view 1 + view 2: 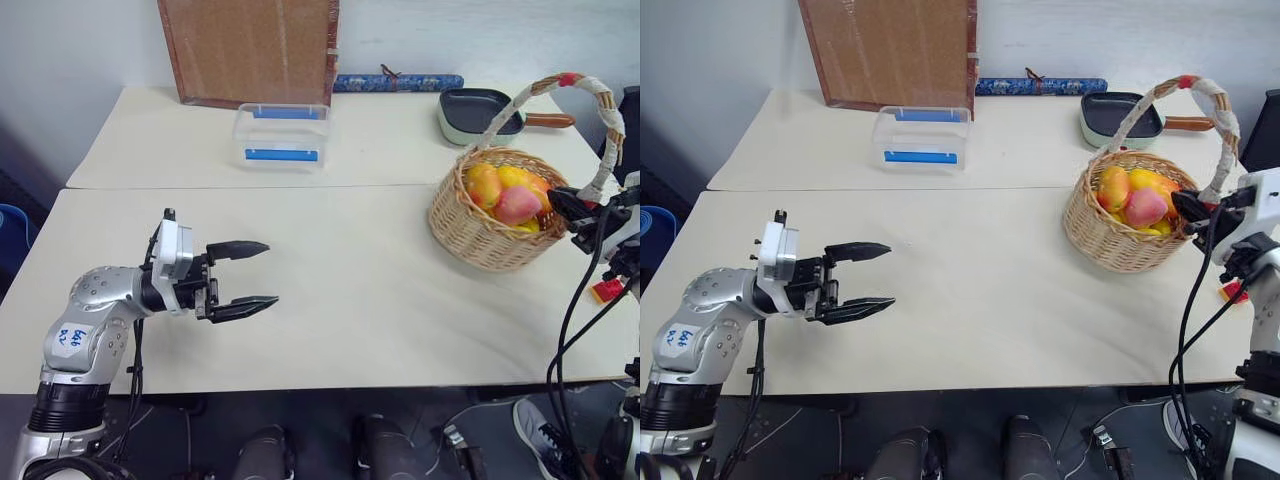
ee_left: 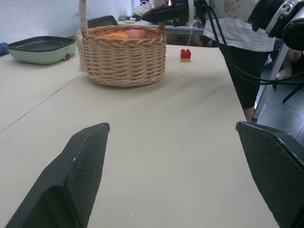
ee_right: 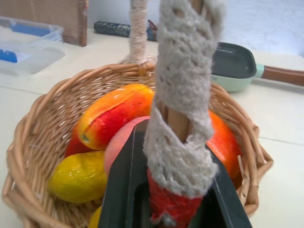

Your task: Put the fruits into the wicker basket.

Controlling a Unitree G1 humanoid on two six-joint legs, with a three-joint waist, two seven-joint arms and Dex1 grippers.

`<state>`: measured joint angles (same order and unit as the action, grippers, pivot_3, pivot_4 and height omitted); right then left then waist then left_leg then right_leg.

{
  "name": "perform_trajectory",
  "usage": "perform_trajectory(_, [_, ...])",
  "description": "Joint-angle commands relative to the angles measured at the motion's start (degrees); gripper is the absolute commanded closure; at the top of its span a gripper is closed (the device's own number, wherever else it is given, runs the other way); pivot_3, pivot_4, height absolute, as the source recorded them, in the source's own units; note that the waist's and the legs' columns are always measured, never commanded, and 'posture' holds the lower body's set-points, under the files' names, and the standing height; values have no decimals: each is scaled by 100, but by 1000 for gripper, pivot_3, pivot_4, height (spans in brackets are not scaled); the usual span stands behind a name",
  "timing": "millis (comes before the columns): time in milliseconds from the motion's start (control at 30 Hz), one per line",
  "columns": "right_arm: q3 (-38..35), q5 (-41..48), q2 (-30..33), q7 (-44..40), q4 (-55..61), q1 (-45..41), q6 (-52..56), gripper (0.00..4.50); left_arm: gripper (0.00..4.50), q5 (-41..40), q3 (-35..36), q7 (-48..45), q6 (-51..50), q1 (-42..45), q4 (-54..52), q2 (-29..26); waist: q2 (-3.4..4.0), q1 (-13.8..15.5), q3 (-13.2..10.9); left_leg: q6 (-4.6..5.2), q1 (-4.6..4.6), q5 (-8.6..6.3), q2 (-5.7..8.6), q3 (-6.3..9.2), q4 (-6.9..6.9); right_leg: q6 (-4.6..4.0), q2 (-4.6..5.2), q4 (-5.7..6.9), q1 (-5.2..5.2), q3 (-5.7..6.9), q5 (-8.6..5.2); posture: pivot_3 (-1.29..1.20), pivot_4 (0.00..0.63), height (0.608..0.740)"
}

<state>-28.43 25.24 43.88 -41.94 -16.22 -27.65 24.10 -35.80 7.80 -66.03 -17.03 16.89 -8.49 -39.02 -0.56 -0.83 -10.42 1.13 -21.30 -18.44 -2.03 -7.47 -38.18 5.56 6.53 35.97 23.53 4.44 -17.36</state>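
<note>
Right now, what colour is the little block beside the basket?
Red on top, yellow beneath, clearest in the left wrist view.

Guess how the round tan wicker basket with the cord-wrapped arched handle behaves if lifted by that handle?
The wicker basket probably lifts stiffly: woven walls and arched handle look rigid. It may swing or tilt, since the fruit is piled unevenly. The cord wrap likely resists slipping where the right gripper is shut on it.

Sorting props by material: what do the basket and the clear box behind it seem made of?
The wicker basket: tan woven cane, matte, weave visible; handle wrapped in white cord. The clear box: glossy see-through plastic, probably, with blue parts.
</note>
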Motion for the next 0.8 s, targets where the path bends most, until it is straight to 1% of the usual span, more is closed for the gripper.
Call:
perform_trajectory(33, [-68,158,173,-107,234,119,96,3350,0,53,158,-5,161,20,-23,-65,0,0,0,0,-1,0,0,1,0,0,1,0,0,-1,0,0,150,740])
perform_trajectory(167, [-419,618,309,-583,859,577,171,1985,0,59,287,-25,183,-137,-18,-158,0,22,0,0,-3,0,-1,7,5,0,2,0,1,-5,0,0,150,740])
perform_trajectory(267, [-828,848,494,-1070,1214,1140,-27,981,0,60,442,-21,201,-353,9,-253,1,59,0,1,-4,-1,-1,10,11,0,2,-2,1,-4,0,0,150,740])
perform_trajectory(333, [-1071,800,631,-1376,1250,1492,-378,223,0,117,538,-17,266,-534,51,-318,0,68,0,4,-4,-3,0,9,10,1,2,-6,0,-2,1,0,150,740])
perform_trajectory(367, [-1175,752,723,-1604,1232,1709,-565,100,0,147,590,-13,297,-638,75,-351,0,76,0,5,-4,-4,0,10,9,1,2,-8,-2,-2,1,0,150,740])
perform_trajectory(433, [-1351,753,839,-1992,1164,2115,-762,100,0,261,706,-4,454,-849,177,-395,0,72,0,8,0,-5,4,8,8,1,3,-14,-8,0,1,0,150,740])
perform_trajectory(467, [-1484,795,858,-2215,1124,2355,-867,100,0,388,793,51,578,-1031,241,-415,0,70,0,9,2,-6,4,5,10,1,4,-21,-12,0,0,0,150,740])
perform_trajectory(533, [-1514,769,813,-2667,1119,2844,-1168,100,0,790,1030,149,1008,-1601,493,-503,0,59,0,10,4,-7,0,5,11,1,8,-29,-16,-1,0,0,150,740])
perform_trajectory(600, [-1448,885,685,-2707,1178,2957,-1215,100,0,957,1148,178,1266,-1882,627,-553,0,4,0,7,15,-19,-12,-6,18,0,9,-30,-15,-4,0,0,150,740])
perform_trajectory(667, [-1250,1002,481,-2638,1385,3025,-1121,100,0,1014,1247,305,1321,-1990,655,-565,-1,-25,0,9,13,-21,-15,-14,17,-3,11,-31,-10,0,-2,0,150,740])
perform_trajectory(733, [-483,710,201,-3233,1806,3354,-1766,100,0,1030,1297,447,1310,-2251,332,-507,0,-39,1,12,11,-26,-18,-8,15,-11,18,-34,-12,-9,3,0,150,740])
perform_trajectory(800, [295,410,-27,-3659,2009,3461,-2348,100,0,1026,1243,588,1274,-2468,-99,-408,-3,-65,3,5,14,-33,-30,-2,17,-17,21,-35,-15,-12,5,0,150,740])
